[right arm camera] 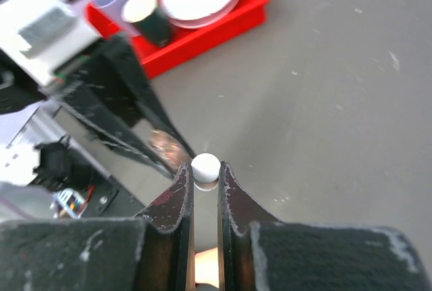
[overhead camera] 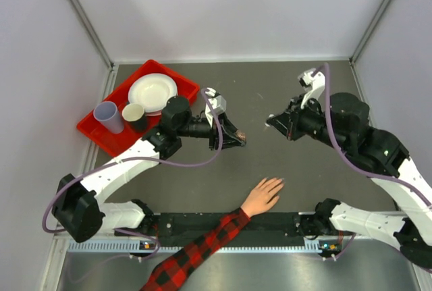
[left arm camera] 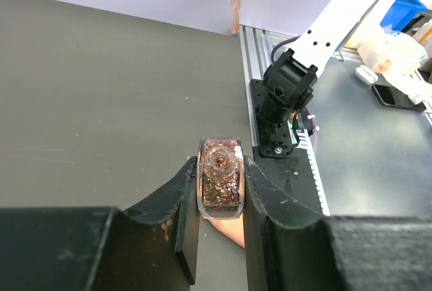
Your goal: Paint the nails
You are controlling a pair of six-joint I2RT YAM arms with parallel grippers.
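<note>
**Q:** Nearest first. What's up front?

**A:** My left claw, filling the bottom of its own view. It's clenched on the flat sides of a small glass bottle of coppery glitter polish, with the open neck facing the camera.

**Q:** And the other one?

**A:** My right claw is pinched tight on a white round-topped cap. Below the cap hangs the brush, coated in coppery polish.

**Q:** Where are the nails?

**A:** The nails are at the fingertips of the hand. It lies flat on the dark table with fingers spread, near my bases and between the two arms. The plaid sleeve runs off the near edge. Both claws are beyond the hand and apart from it. The nails are too small for me to see any polish on them.

**Q:** How will they handle?

**A:** My judgement: they're hard, smooth and tiny, sitting on soft fingers that may shift. There's nothing to grab, so only the brush tip should touch them, and lightly. The bottle is slick, breakable glass, so gripping the flat sides is right. The cap is light and is best held by its stem.

**Q:** Anything else?

**A:** A red tray sits far left holding a plate and cups. It isn't involved.
</note>
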